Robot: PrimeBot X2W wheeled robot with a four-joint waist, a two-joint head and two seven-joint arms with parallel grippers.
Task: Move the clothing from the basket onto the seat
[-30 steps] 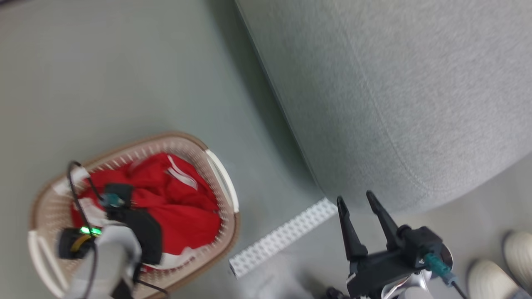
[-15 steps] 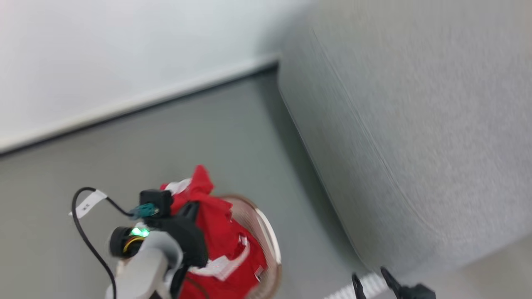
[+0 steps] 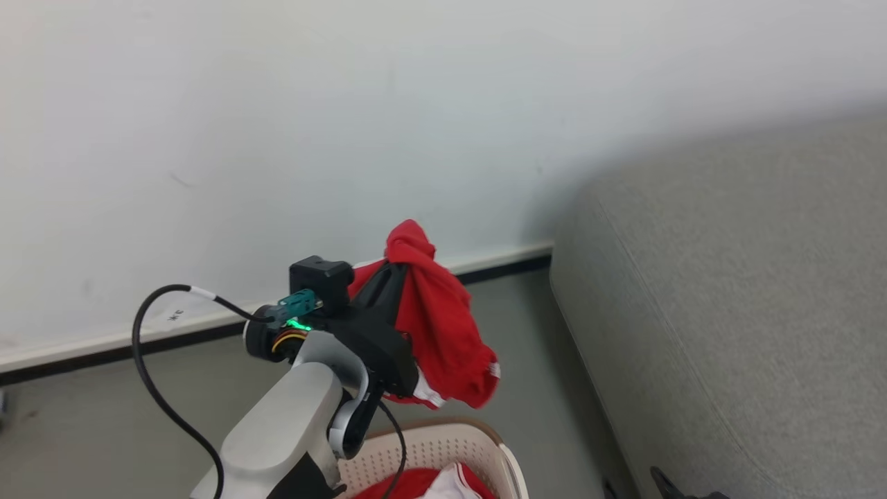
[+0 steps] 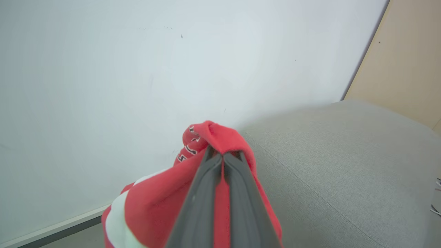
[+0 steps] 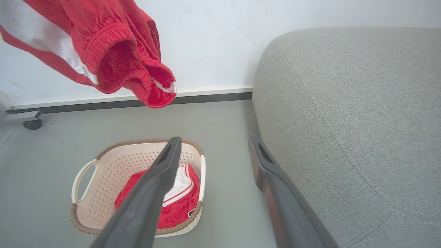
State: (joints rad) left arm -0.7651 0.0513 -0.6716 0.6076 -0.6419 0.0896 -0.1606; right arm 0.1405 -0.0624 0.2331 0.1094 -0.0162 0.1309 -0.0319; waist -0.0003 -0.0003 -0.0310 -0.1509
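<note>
Nearest, at five o'clock in the head view, the right gripper (image 5: 214, 140) hangs idle, its fingers wide apart and holding nothing. Just beyond it, at six o'clock, the basket (image 5: 113, 165) sits on the floor with the second garment (image 5: 151, 199) bunched in its bottom. A second ago the left gripper (image 4: 223, 156) was down in that basket among the red heap. Now it is raised above the rim, fingers pressed together on a fold of the first garment (image 3: 443, 326), which dangles clear of the basket. The head camera has also tilted up, bringing the wall (image 3: 346, 104) in at twelve o'clock. The seat (image 3: 727, 291) lies at three o'clock, bare. The pick looks finished. What probably remains is the carry toward three o'clock, then a return for the other piece.
</note>
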